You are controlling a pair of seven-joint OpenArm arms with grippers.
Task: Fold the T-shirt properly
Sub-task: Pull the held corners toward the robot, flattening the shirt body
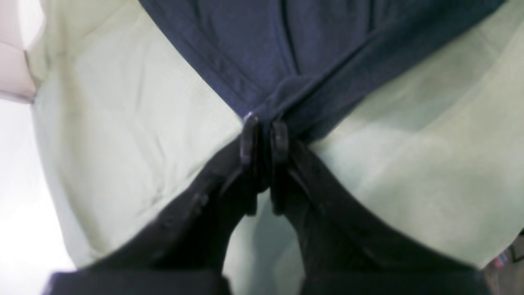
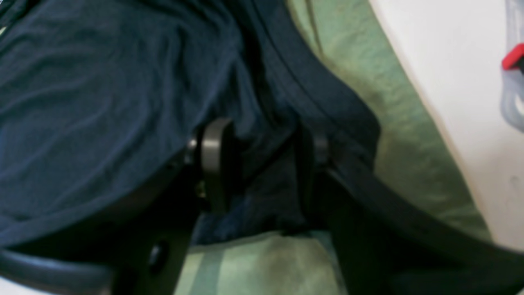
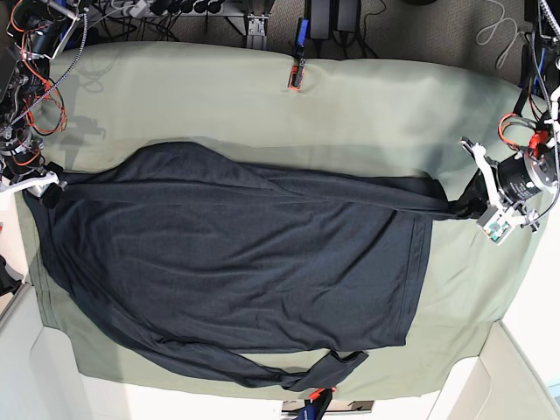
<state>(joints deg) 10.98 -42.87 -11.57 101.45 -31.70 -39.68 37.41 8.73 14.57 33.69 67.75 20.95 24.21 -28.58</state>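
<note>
The dark navy T-shirt [image 3: 245,271] lies spread across the olive-green table cloth [image 3: 262,96], with its upper edge folded over and drawn taut between both grippers. In the base view my left gripper [image 3: 468,208] is at the right end of that edge. The left wrist view shows it [image 1: 264,131] shut on a bunched corner of the T-shirt [image 1: 286,49]. My right gripper [image 3: 48,186] is at the shirt's far left tip. In the right wrist view its fingers [image 2: 213,159] stand apart with gathered T-shirt [image 2: 102,102] fabric filling the gap at the gripper [image 2: 262,159].
A small red and black object [image 3: 296,74] sits at the cloth's far edge, with cables and gear behind it. One sleeve [image 3: 324,367] trails to the near edge. White surfaces flank the cloth [image 2: 393,123], and a red clip [image 2: 513,55] shows off the table.
</note>
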